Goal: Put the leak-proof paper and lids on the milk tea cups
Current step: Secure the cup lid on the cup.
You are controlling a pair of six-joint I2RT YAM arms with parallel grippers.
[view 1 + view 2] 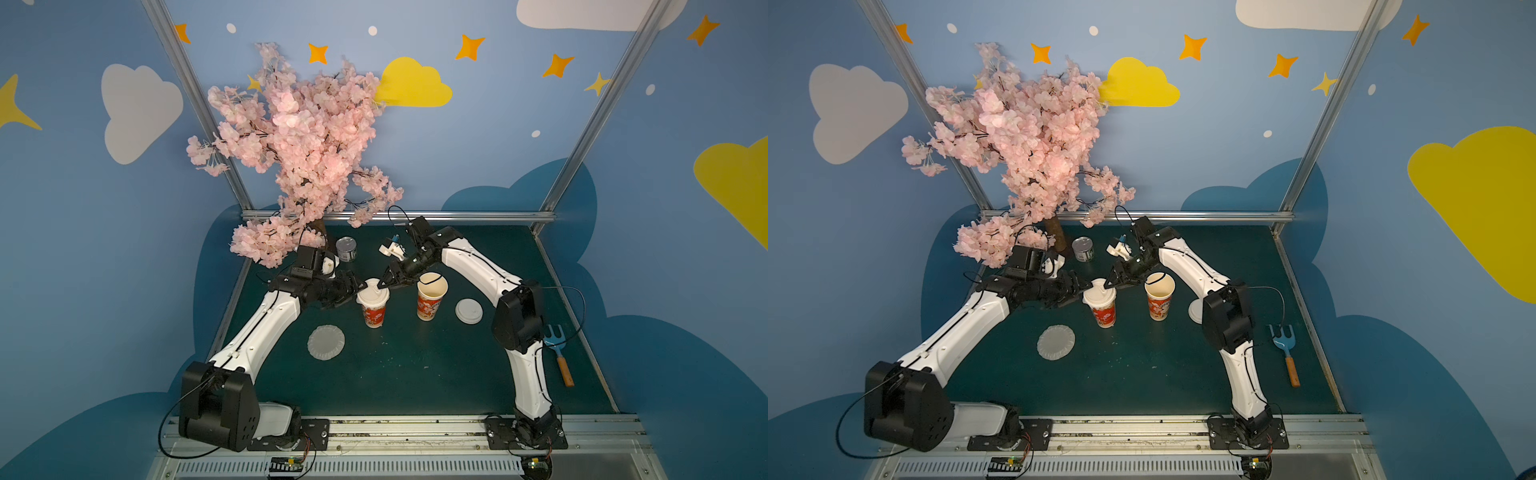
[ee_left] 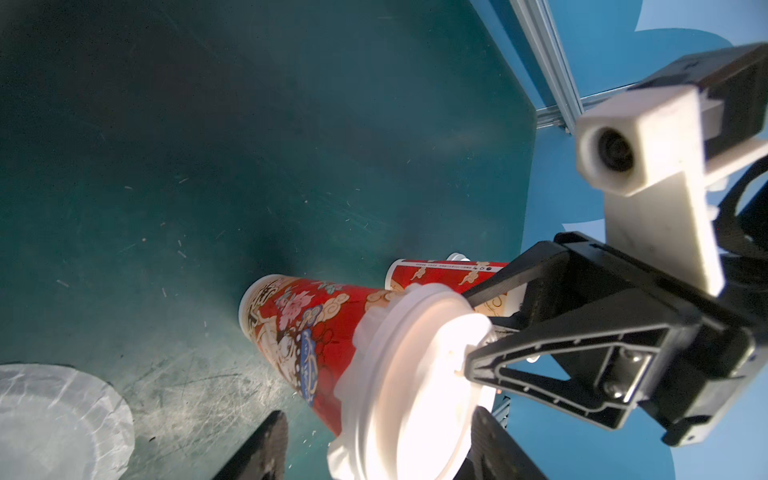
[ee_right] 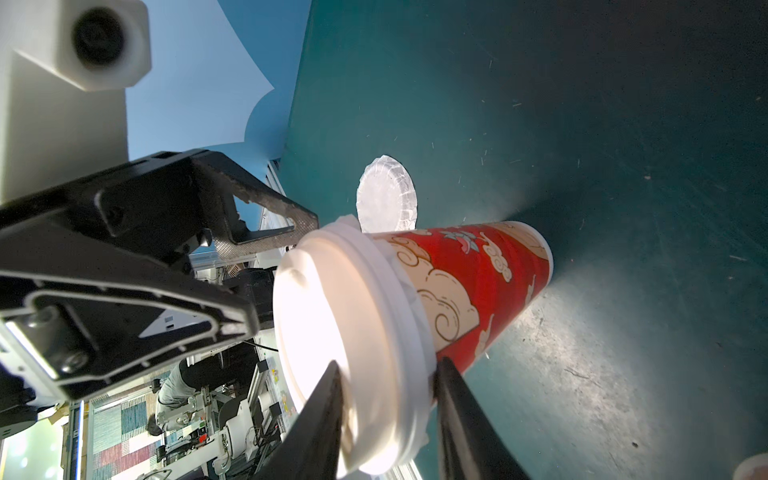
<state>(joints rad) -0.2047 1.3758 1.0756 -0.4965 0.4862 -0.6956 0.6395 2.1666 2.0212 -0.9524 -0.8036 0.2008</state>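
Note:
Two red-and-white milk tea cups stand mid-table in both top views. The left cup (image 1: 374, 313) (image 3: 469, 274) wears a white domed lid (image 1: 372, 294) (image 2: 415, 374), and the crinkled fringe of a leak-proof paper (image 2: 360, 332) sticks out under the lid's rim. The right cup (image 1: 432, 297) is uncovered. A second leak-proof paper (image 1: 326, 341) (image 2: 54, 419) lies flat on the table. My left gripper (image 1: 358, 293) (image 2: 378, 415) is open and straddles the lidded top, with one finger clear of the cup. My right gripper (image 1: 380, 286) (image 3: 388, 365) is shut on the lid's far rim.
A second white lid (image 1: 468, 311) lies right of the uncovered cup. A silver tin can (image 1: 346, 248) stands at the back beside a pink blossom tree (image 1: 299, 158). Near the table's right edge lies a blue fork (image 1: 557, 353) with a wooden handle.

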